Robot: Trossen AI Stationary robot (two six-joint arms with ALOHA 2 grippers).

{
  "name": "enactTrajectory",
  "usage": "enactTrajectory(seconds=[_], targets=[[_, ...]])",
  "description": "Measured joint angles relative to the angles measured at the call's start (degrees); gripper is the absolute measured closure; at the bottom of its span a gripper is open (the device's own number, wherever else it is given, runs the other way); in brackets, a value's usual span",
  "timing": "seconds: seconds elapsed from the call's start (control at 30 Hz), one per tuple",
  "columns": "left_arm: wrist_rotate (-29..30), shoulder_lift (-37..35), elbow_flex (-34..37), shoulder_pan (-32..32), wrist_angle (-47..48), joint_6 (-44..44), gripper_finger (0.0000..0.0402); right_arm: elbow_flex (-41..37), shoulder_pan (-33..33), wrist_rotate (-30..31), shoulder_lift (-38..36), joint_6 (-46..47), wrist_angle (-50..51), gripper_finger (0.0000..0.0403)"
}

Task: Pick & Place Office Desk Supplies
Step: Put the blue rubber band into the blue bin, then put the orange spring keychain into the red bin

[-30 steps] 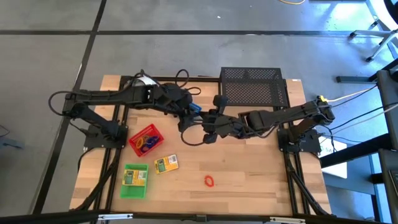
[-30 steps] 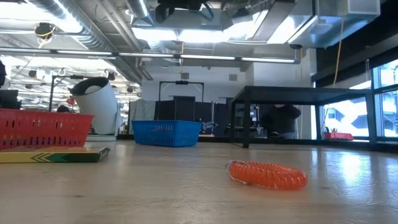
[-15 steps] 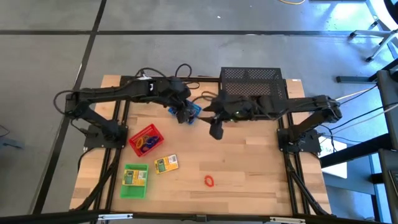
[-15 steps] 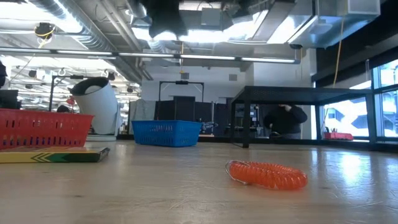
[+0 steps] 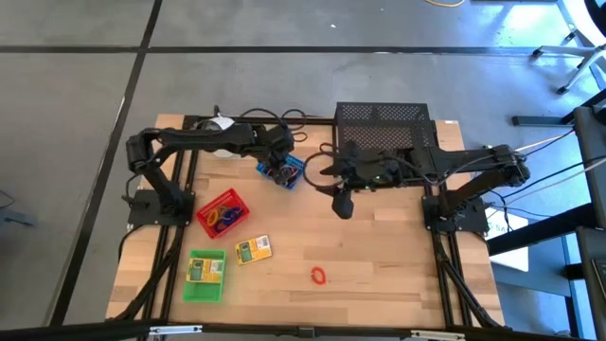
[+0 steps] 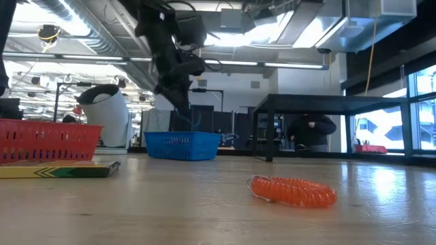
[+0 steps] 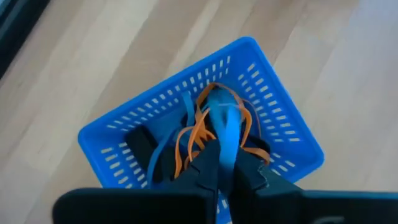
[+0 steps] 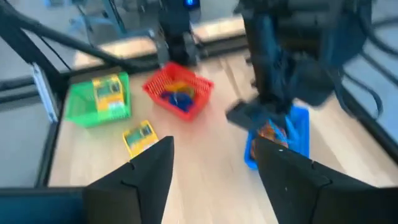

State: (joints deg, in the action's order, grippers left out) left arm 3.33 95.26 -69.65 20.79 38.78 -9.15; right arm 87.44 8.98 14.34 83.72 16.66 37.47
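My left gripper reaches down over the blue tray at the far middle of the table, shut on a blue loop. Orange and blue loops and something black lie in that tray. My right gripper hangs open and holds nothing, higher up just right of the tray. The red tray holds loops. One yellow-green box lies in the green tray; another lies flat on the table. An orange coiled loop lies on the wood near the front. My left gripper pinches one end of the blue loop between its two fingertips. The fingers come from above, slanting down into the blue tray. The loop hangs below them over the orange loops; whether its lower end rests on them I cannot tell.
A large black wire-mesh rack stands at the far edge behind my right arm. A white round object sits at the far left among cables. Bare wood lies between the boxes and the right edge. A person shows far behind the table.
My left gripper has sunk toward the blue tray with the blue loop and tipped more steeply down; it now shows in the low view above the tray. My right gripper has drawn back from the left one, toward the table's far right, and rolled.
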Motion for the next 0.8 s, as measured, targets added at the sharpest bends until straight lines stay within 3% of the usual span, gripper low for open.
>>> enactTrajectory(seconds=[0.3,0.5,0.8], targets=[[-1.67,0.12,-0.23,2.49,1.39,3.46,0.0290,-0.09,-0.03,0.18,1.81,3.97,7.31,0.0186],[-1.24,-0.12,-5.00,4.46,9.88,1.11,0.0226,-0.15,-0.09,-0.27,2.25,5.90,8.95,0.0186],[-1.83,-1.68,-13.05,4.29,22.44,4.41,0.0210,-0.61,2.87,-2.08,4.72,8.25,10.55,0.0186]])
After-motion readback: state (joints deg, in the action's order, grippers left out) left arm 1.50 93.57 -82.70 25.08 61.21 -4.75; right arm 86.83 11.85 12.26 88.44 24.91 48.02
